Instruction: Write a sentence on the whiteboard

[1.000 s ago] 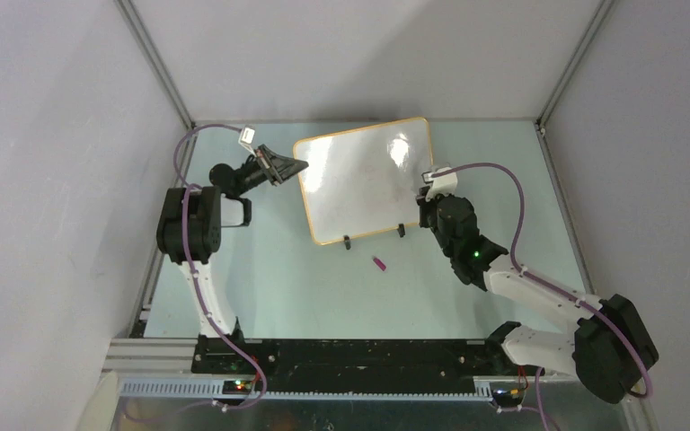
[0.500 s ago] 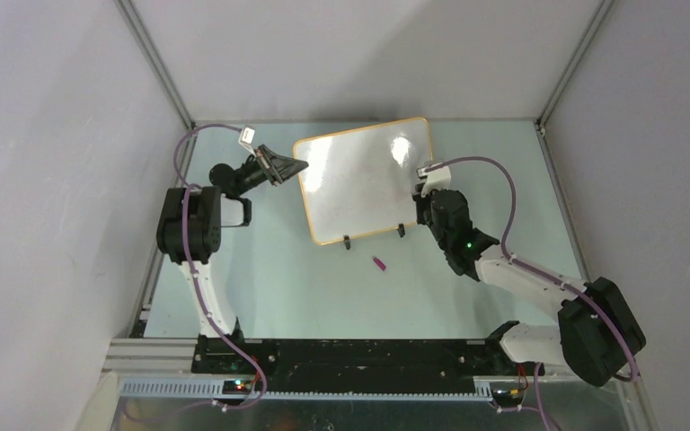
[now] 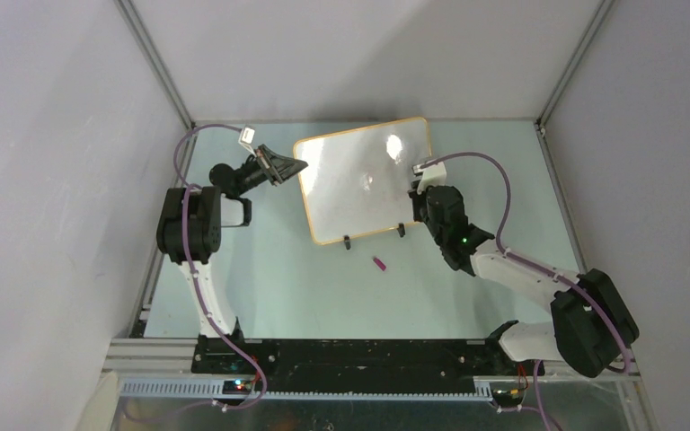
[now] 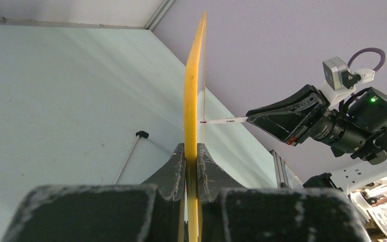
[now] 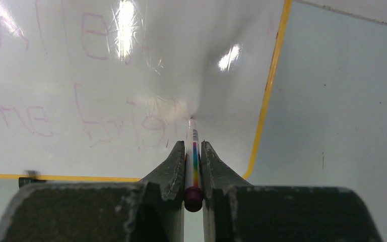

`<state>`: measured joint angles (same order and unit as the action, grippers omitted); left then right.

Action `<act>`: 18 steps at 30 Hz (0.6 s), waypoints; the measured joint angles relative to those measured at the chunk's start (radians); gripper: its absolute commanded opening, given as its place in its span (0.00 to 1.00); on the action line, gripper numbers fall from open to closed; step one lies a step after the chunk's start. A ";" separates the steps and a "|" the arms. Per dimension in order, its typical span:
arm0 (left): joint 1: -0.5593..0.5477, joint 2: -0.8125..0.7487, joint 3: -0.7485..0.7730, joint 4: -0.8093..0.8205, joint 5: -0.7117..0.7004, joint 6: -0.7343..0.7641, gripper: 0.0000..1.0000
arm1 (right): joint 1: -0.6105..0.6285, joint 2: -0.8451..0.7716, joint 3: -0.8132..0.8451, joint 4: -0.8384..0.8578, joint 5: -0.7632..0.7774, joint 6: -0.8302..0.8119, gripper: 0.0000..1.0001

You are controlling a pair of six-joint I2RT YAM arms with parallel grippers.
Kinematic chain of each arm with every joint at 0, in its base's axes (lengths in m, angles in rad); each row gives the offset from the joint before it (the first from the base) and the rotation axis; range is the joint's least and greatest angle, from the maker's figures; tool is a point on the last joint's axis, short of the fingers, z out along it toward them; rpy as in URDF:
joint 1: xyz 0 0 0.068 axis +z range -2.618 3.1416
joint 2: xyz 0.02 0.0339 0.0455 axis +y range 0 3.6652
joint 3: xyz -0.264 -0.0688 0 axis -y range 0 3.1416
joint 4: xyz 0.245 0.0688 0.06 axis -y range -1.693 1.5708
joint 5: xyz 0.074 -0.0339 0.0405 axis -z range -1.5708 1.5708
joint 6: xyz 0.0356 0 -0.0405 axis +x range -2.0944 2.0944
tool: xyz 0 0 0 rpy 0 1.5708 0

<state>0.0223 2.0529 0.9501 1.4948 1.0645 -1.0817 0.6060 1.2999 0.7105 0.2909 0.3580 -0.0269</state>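
Note:
The whiteboard (image 3: 364,180) stands tilted on two black clip feet, white with an orange-yellow frame. My left gripper (image 3: 298,165) is shut on its left edge; in the left wrist view the yellow frame (image 4: 191,101) runs up between the jaws (image 4: 191,151). My right gripper (image 3: 420,199) is shut on a white marker (image 5: 194,161) with a rainbow stripe and purple end. The marker tip touches the board (image 5: 106,75) near its right edge, beside faint pink handwriting. The marker also shows in the left wrist view (image 4: 224,120), meeting the board.
A small purple marker cap (image 3: 379,263) lies on the table in front of the board. Grey enclosure walls with metal posts surround the pale green table (image 3: 278,287). The right arm's base sits at the near right.
My right gripper has shifted slightly left and farther along the board with the marker. The left gripper and the board have stayed put.

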 measured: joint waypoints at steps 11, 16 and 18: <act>-0.001 0.000 0.000 0.000 0.000 0.000 0.00 | -0.006 0.011 0.010 0.000 0.002 0.000 0.00; -0.002 0.000 0.000 0.000 0.000 0.000 0.00 | -0.021 0.011 0.010 0.000 0.012 0.000 0.00; -0.002 0.000 0.000 0.000 0.000 -0.001 0.00 | -0.028 0.011 0.011 -0.001 0.019 0.001 0.00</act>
<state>0.0208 2.0529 0.9501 1.4948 1.0645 -1.0824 0.5777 1.3109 0.7216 0.2901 0.3775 -0.0261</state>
